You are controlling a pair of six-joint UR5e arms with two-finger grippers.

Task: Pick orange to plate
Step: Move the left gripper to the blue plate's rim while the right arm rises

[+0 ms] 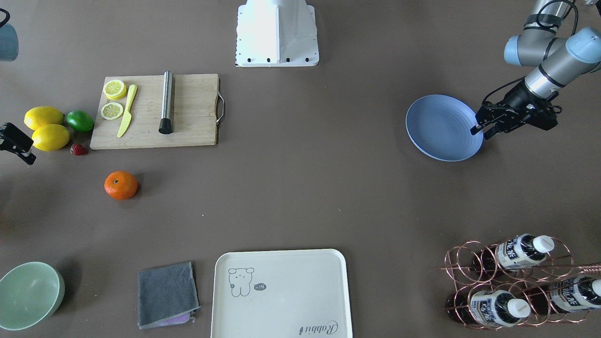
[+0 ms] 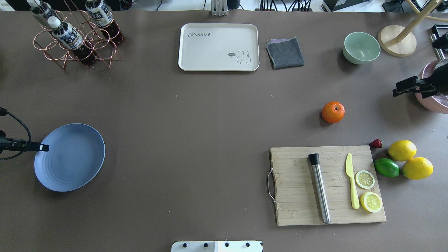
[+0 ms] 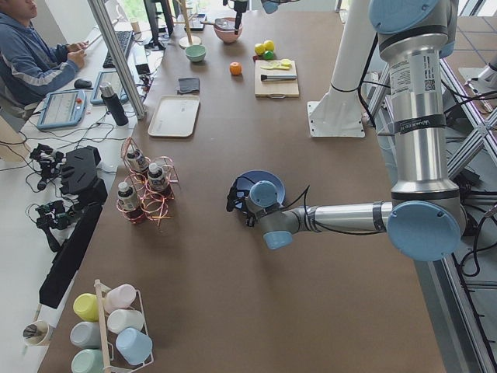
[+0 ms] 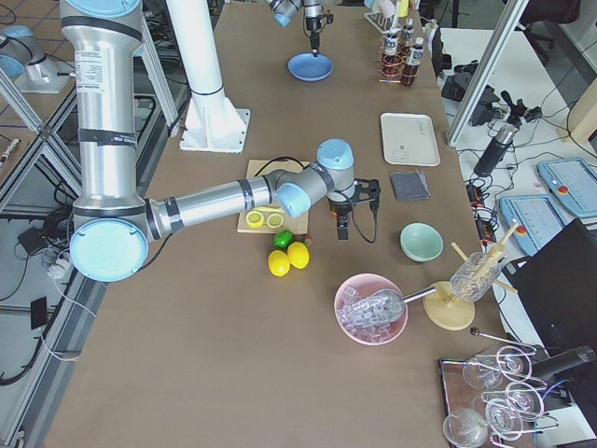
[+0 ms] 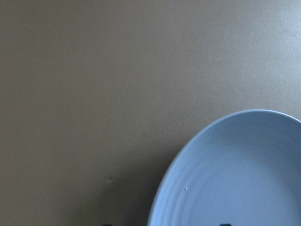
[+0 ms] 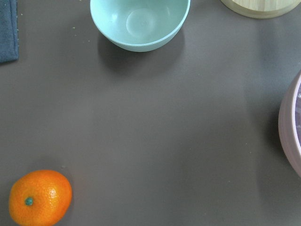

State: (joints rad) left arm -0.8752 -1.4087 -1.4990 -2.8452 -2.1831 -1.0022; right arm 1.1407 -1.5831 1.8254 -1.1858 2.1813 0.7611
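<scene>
The orange (image 2: pixel 333 112) lies on the brown table between the cutting board and the green bowl, and shows again low and left in the right wrist view (image 6: pixel 40 197). My right gripper (image 2: pixel 397 89) hovers open to the orange's right, a good way off, with nothing between its fingers. The periwinkle-blue plate (image 2: pixel 70 157) sits empty on the opposite side of the table. My left gripper (image 1: pixel 483 130) hangs open over the plate's outer rim (image 5: pixel 197 155), holding nothing.
A wooden cutting board (image 2: pixel 297 189) carries a steel muddler, a yellow knife and lemon slices. Two lemons (image 2: pixel 402 150), a lime (image 2: pixel 386 167) and a strawberry (image 2: pixel 376 143) lie beside it. Farther off are a green bowl (image 2: pixel 361 47), grey cloth (image 2: pixel 285 52), cream tray (image 2: pixel 218 47), bottle rack (image 2: pixel 75 36) and pink bowl (image 2: pixel 435 103).
</scene>
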